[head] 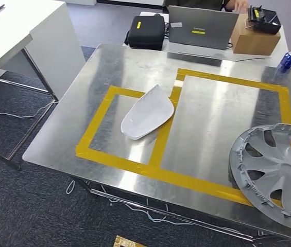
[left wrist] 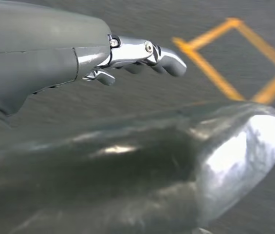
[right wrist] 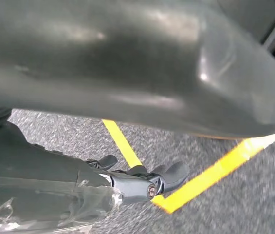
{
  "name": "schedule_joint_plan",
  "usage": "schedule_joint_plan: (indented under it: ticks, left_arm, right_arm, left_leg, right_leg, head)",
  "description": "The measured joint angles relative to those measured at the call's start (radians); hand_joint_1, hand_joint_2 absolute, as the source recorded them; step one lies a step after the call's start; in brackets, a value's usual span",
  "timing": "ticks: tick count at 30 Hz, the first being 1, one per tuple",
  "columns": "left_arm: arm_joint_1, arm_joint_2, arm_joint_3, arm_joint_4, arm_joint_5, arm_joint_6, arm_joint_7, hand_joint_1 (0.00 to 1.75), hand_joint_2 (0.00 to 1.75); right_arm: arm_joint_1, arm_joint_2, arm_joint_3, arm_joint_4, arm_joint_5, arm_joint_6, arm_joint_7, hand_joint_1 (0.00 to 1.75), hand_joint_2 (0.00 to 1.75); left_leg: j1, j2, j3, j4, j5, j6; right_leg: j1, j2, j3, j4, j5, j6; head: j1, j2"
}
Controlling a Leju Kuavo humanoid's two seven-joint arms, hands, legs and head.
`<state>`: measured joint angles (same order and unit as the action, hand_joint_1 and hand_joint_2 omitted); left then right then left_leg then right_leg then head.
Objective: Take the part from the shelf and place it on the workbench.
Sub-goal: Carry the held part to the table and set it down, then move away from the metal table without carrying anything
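Note:
A white curved shell part (head: 147,113) lies on the metal workbench (head: 108,67), inside the left box of yellow tape (head: 93,123), its tip over the tape line between the two boxes. A grey wheel cover (head: 275,170) rests at the bench's near right corner, partly over the larger taped box. My left hand (left wrist: 143,53) hangs over grey carpet with its fingers stretched out and nothing in them. My right hand (right wrist: 147,178) also hangs above carpet marked with yellow tape, fingers apart and holding nothing.
Beyond the bench stand a black case (head: 147,32), a grey laptop (head: 202,28), a cardboard box (head: 252,38) and a blue can (head: 290,59). A person's hand (head: 240,5) shows at the back. A white desk (head: 27,36) stands to the left; cables trail on the floor.

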<state>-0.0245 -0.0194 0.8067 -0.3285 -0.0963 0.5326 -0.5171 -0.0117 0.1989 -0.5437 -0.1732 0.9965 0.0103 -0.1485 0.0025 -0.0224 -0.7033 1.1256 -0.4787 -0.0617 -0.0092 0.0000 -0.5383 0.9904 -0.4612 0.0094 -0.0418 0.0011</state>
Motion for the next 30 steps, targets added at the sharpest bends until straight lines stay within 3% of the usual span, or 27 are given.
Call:
schedule_joint_plan:
  ticks: [2,3,5,7,8,9,11,13,15,16,17,18,19,20,21,23,24,26,27,28,30]
  left_arm:
    - [-0.005,-0.008,-0.004,0.029,-0.06,0.037,0.098,0.0,0.0]
    - [-0.005,-0.013,-0.008,0.042,-0.086,0.041,0.147,0.0,0.0]
    - [-0.002,-0.021,-0.026,0.062,-0.146,0.02,0.24,0.0,0.0]
    - [-0.003,-0.028,-0.057,0.076,-0.219,-0.024,0.305,0.0,0.0]
    - [-0.004,-0.031,-0.08,0.082,-0.259,-0.049,0.329,0.0,0.0]
    - [-0.004,-0.034,-0.104,0.087,-0.297,-0.073,0.347,0.0,0.0]
    - [-0.001,-0.039,-0.157,0.098,-0.368,-0.134,0.375,0.0,0.0]
    - [0.002,-0.045,-0.209,0.106,-0.413,-0.193,0.391,0.0,0.0]
    - [0.001,-0.05,-0.252,0.11,-0.427,-0.231,0.398,0.0,0.0]
    - [-0.001,-0.053,-0.267,0.111,-0.428,-0.247,0.402,0.0,0.0]
    - [-0.002,-0.055,-0.28,0.113,-0.43,-0.266,0.406,0.0,0.0]
    - [-0.002,-0.057,-0.291,0.115,-0.433,-0.29,0.413,0.0,0.0]
    - [-0.002,-0.058,-0.301,0.118,-0.438,-0.315,0.421,0.0,0.0]
    - [-0.002,-0.06,-0.311,0.12,-0.444,-0.339,0.428,0.0,0.0]
    - [-0.002,-0.06,-0.32,0.122,-0.449,-0.361,0.434,0.0,0.0]
    - [-0.001,-0.059,-0.334,0.123,-0.453,-0.388,0.439,0.0,0.0]
    - [-0.002,-0.058,-0.34,0.124,-0.455,-0.394,0.44,0.0,0.0]
    - [0.002,-0.056,-0.35,0.125,-0.461,-0.408,0.441,0.0,0.0]
    - [0.005,-0.056,-0.355,0.127,-0.464,-0.417,0.441,0.0,0.0]
    - [0.009,-0.056,-0.36,0.129,-0.469,-0.424,0.443,0.0,0.0]
    - [0.012,-0.057,-0.368,0.131,-0.48,-0.431,0.447,0.0,0.0]
  right_arm:
    - [0.001,0.0,0.0,0.0,0.001,0.0,0.002,0.0,0.0]
    - [0.001,-0.001,-0.001,0.0,0.002,0.0,0.002,0.0,0.0]
    - [-0.001,-0.001,-0.001,0.0,0.003,0.001,0.005,0.0,0.0]
    - [-0.002,0.0,-0.001,0.0,0.006,0.005,0.008,0.0,0.0]
    - [-0.002,0.0,-0.001,0.0,0.008,0.008,0.009,0.0,0.0]
    - [-0.002,0.001,-0.001,0.0,0.011,0.01,0.01,0.0,0.0]
    - [-0.004,0.001,-0.001,0.0,0.019,0.012,0.012,0.0,0.0]
    - [-0.003,0.001,-0.001,0.0,0.025,0.014,0.012,0.0,0.0]
    - [-0.001,0.0,-0.001,0.0,0.028,0.015,0.012,0.0,0.0]
    - [0.0,0.0,-0.001,0.0,0.031,0.016,0.012,0.0,0.0]
    - [-0.001,0.0,-0.001,0.0,0.033,0.016,0.012,0.0,0.0]
    - [-0.002,-0.001,-0.001,0.0,0.036,0.016,0.011,0.0,0.0]
    - [-0.003,-0.002,-0.001,0.0,0.038,0.016,0.009,0.0,0.0]
    - [-0.005,-0.003,-0.001,0.0,0.04,0.016,0.007,0.0,0.0]
    - [-0.007,-0.004,-0.001,0.0,0.042,0.017,0.005,0.0,0.0]
    - [-0.009,-0.004,-0.001,0.0,0.044,0.018,0.0,0.0,0.0]
    - [-0.009,-0.004,-0.001,0.0,0.045,0.018,-0.001,0.0,0.0]
    - [-0.008,-0.004,-0.001,0.0,0.045,0.019,-0.003,0.0,0.0]
    - [-0.009,-0.004,-0.001,0.0,0.045,0.019,-0.004,0.0,0.0]
    - [-0.01,-0.004,-0.001,0.001,0.045,0.02,-0.005,0.0,0.0]
    - [-0.01,-0.005,-0.001,0.001,0.043,0.02,-0.005,0.0,0.0]
  left_leg:
    - [0.002,0.012,-0.03,0.114,-0.052,-0.004]
    - [0.002,0.013,-0.021,0.123,-0.049,-0.003]
    - [-0.002,0.023,0.052,0.031,0.0,0.01]
    - [-0.016,0.068,0.138,-0.104,0.037,0.034]
    - [-0.023,0.087,0.162,-0.146,0.043,0.044]
    - [-0.028,0.097,0.17,-0.167,0.042,0.051]
    - [-0.028,0.079,0.167,-0.181,0.049,0.059]
    - [-0.021,0.059,0.16,-0.191,0.061,0.071]
    - [-0.016,0.037,0.146,-0.194,0.076,0.08]
    - [-0.016,0.025,0.137,-0.193,0.084,0.081]
    - [-0.016,0.013,0.127,-0.192,0.092,0.081]
    - [-0.016,0.001,0.117,-0.19,0.101,0.08]
    - [-0.015,-0.012,0.105,-0.188,0.11,0.077]
    - [-0.013,-0.025,0.092,-0.186,0.121,0.073]
    - [-0.011,-0.039,0.078,-0.182,0.132,0.068]
    - [-0.01,-0.065,0.056,-0.176,0.155,0.057]
    - [-0.011,-0.078,0.049,-0.174,0.166,0.051]
    - [-0.01,-0.102,0.039,-0.178,0.189,0.041]
    - [-0.01,-0.097,0.032,-0.174,0.186,0.036]
    - [-0.011,-0.079,0.021,-0.157,0.16,0.031]
    - [-0.012,-0.023,-0.01,-0.06,0.052,0.024]
  right_leg:
    - [0.003,-0.032,-0.009,0.001,0.004,-0.002]
    - [0.004,-0.044,-0.013,0.001,0.006,-0.002]
    - [0.009,-0.067,-0.017,0.001,0.009,-0.001]
    - [0.015,-0.088,-0.018,0.002,0.01,0.001]
    - [0.017,-0.099,-0.019,0.002,0.013,0.005]
    - [0.019,-0.109,-0.021,0.002,0.016,0.009]
    - [0.018,-0.121,-0.024,0.003,0.018,0.02]
    - [0.015,-0.08,-0.036,0.035,-0.019,0.028]
    - [0.013,-0.021,-0.067,0.143,-0.104,0.035]
    - [0.013,-0.008,-0.084,0.212,-0.144,0.036]
    - [0.013,-0.003,-0.094,0.266,-0.169,0.038]
    - [0.014,-0.002,-0.09,0.289,-0.172,0.038]
    - [0.013,0.0,-0.067,0.272,-0.152,0.038]
    - [0.011,0.006,-0.029,0.22,-0.119,0.039]
    - [0.007,0.028,0.019,0.146,-0.095,0.041]
    - [-0.001,0.084,0.092,0.02,-0.08,0.038]
    - [-0.002,0.105,0.104,-0.008,-0.087,0.035]
    - [-0.001,0.093,0.091,-0.005,-0.08,0.02]
    - [-0.001,0.078,0.082,-0.003,-0.073,0.011]
    - [-0.001,0.062,0.071,-0.001,-0.062,0.001]
    - [0.001,0.028,0.048,-0.002,-0.038,-0.012]
  head:
    - [0.0,0.0]
    - [0.0,0.0]
    - [-0.001,0.0]
    - [0.0,0.0]
    - [0.0,0.0]
    - [0.0,0.0]
    - [0.0,0.0]
    - [0.001,0.0]
    - [0.002,0.0]
    - [0.003,0.0]
    - [0.002,0.0]
    - [0.002,0.0]
    - [0.002,0.0]
    - [0.002,0.0]
    - [0.002,0.0]
    - [0.0,0.0]
    - [0.0,0.0]
    - [-0.002,0.0]
    - [-0.003,0.0]
    - [-0.008,0.0]
    - [-0.018,0.0]
